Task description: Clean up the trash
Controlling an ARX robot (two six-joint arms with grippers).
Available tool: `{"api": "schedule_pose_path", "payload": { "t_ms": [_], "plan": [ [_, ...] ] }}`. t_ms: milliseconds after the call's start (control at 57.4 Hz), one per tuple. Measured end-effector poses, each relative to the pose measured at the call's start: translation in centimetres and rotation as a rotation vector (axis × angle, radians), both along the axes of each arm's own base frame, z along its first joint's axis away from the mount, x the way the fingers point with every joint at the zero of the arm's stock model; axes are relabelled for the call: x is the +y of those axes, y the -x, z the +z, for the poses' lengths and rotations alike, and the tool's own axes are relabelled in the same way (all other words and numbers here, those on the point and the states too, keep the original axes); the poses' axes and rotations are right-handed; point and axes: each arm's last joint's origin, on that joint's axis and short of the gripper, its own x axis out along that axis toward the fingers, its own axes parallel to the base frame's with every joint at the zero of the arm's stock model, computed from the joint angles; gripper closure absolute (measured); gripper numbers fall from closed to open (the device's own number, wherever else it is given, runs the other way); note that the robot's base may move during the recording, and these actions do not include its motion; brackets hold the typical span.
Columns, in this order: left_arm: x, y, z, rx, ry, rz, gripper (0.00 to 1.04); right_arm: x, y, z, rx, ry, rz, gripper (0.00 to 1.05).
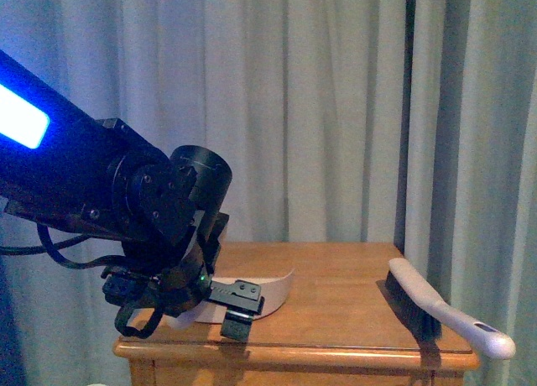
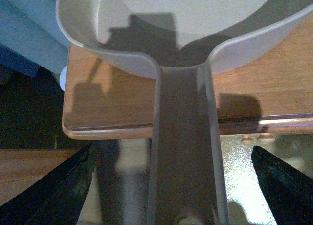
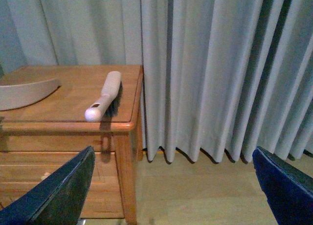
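Note:
The trash is out of view in every frame. A pale dustpan (image 1: 273, 292) lies on the wooden table (image 1: 344, 277) near its front left corner. My left gripper (image 1: 237, 310) is at the table's front edge, by the dustpan. In the left wrist view the dustpan's handle (image 2: 183, 161) runs between the open fingers (image 2: 54, 191) of my left gripper (image 2: 171, 186) without touching them. My right gripper (image 3: 171, 191) is open and holds nothing; it hangs over the floor to the right of the table (image 3: 73, 83).
A white-handled brush (image 1: 445, 310) lies along the table's right edge, its handle end overhanging the front; the right wrist view shows the brush (image 3: 103, 99) too. Grey curtains (image 3: 220, 73) hang behind and to the right of the table. Pale floor (image 3: 195, 195) lies below.

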Motion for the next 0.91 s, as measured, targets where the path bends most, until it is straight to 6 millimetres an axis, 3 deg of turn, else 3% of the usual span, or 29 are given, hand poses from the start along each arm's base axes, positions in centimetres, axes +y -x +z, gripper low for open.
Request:
{"api": "schedule_pose_path", "payload": {
  "t_ms": [244, 645, 906],
  "plan": [
    [0.31, -0.28, -0.58, 0.007, -0.005, 0.001, 0.11, 0.0, 0.0, 0.0, 0.0, 0.0, 0.0, 0.07],
    [0.07, -0.34, -0.46, -0.005, 0.004, -0.026, 0.76, 0.0, 0.0, 0.0, 0.0, 0.0, 0.0, 0.07],
    [-0.09, -0.04, 0.13, -0.064, 0.029, -0.04, 0.77, 0.0, 0.0, 0.0, 0.0, 0.0, 0.0, 0.07]
  ]
}}
